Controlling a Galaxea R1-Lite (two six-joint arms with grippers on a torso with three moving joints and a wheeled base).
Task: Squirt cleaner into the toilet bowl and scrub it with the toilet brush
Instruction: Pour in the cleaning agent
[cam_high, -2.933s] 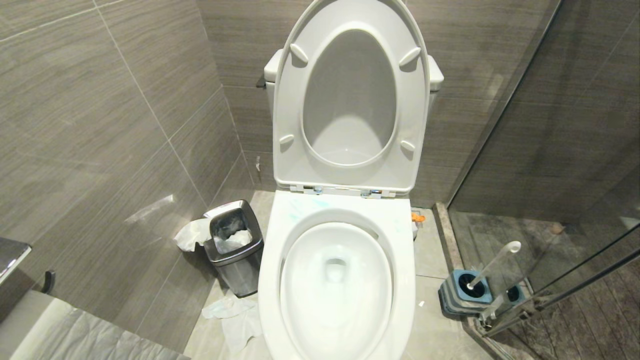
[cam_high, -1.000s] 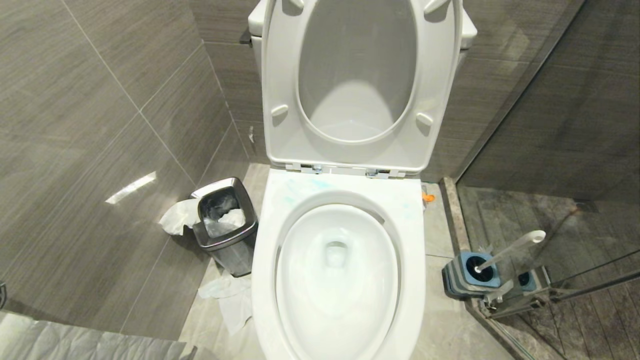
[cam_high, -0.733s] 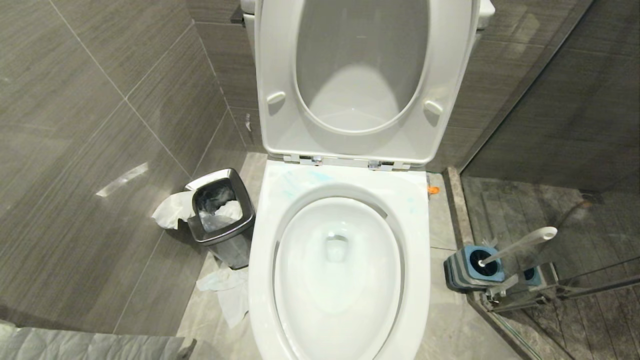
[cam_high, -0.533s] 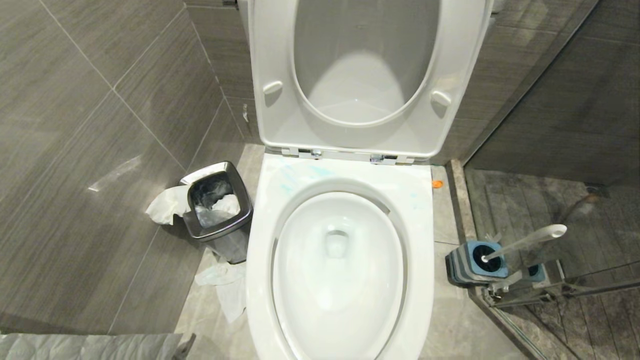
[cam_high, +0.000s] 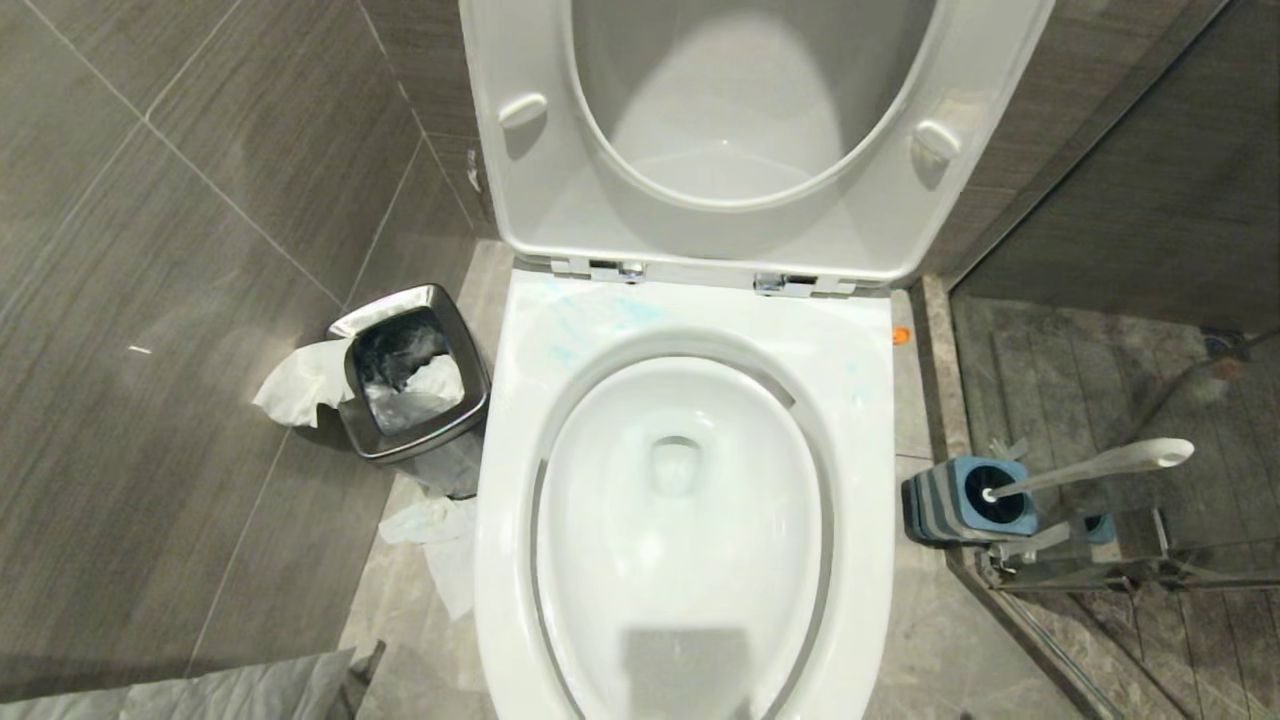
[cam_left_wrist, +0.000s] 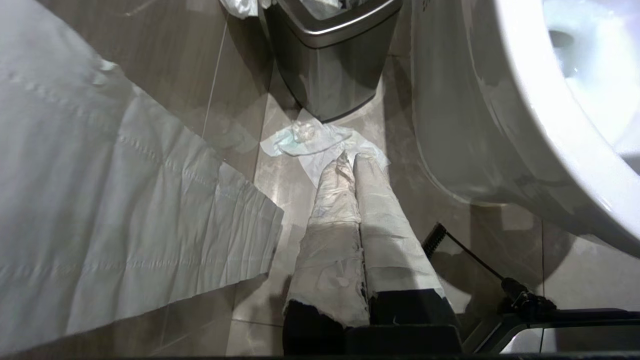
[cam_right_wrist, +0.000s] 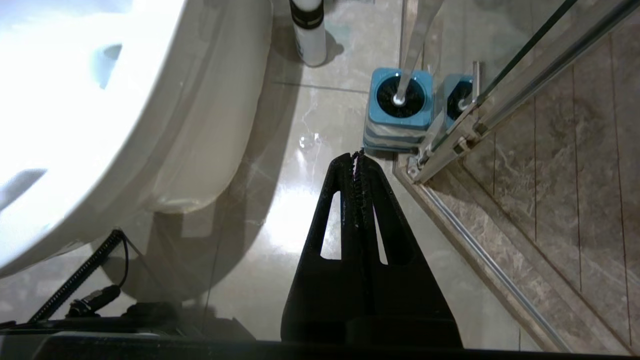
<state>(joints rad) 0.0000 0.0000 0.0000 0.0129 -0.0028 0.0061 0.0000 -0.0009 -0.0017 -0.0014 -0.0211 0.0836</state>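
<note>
- Two grippers are held well above the floor, one on each side of the toilet bowl (cam_high: 690, 330), and neither shows in the head view.
- Left gripper (cam_left_wrist: 353, 159): its fingers, wrapped in pale cloth-like covering, are pressed together with nothing between them, above crumpled tissue (cam_left_wrist: 310, 142) on the floor just in front of the steel waste bin (cam_left_wrist: 330, 60).
- Right gripper (cam_right_wrist: 356, 156): black fingers clenched tip to tip and empty, pointing forward, nearly level, on the toilet brush's side of the bowl.
- The toilet bowl stands against the back wall with seat and lid (cam_high: 560, 200) raised on chrome hinges (cam_high: 615, 270).
- Faint turquoise streaks of cleaner (cam_high: 575, 335) mark the back of the broad rim on the robot's left side; the basin itself is glossy white.
- The toilet brush (cam_high: 1095, 465) sits in its blue-topped grey holder on the floor to the bowl's right, its pale stick leaning away from the bowl towards the glass shower partition (cam_high: 1130, 570), beside the partition's metal bottom rail.
- Walls are large grey tiles (cam_high: 200, 200) with a fine streaked grain; the floor is polished beige stone (cam_high: 910, 640) with bright reflections.
- The bin stands between the left wall and the bowl, with white paper (cam_high: 300, 385) hanging over its edge and more paper lying on the floor in front of it.
- A white bottle with a dark band (cam_right_wrist: 307, 30) stands on the floor close behind the bowl's right side.
- A pale quilted cover fills much of the left wrist view.
</note>
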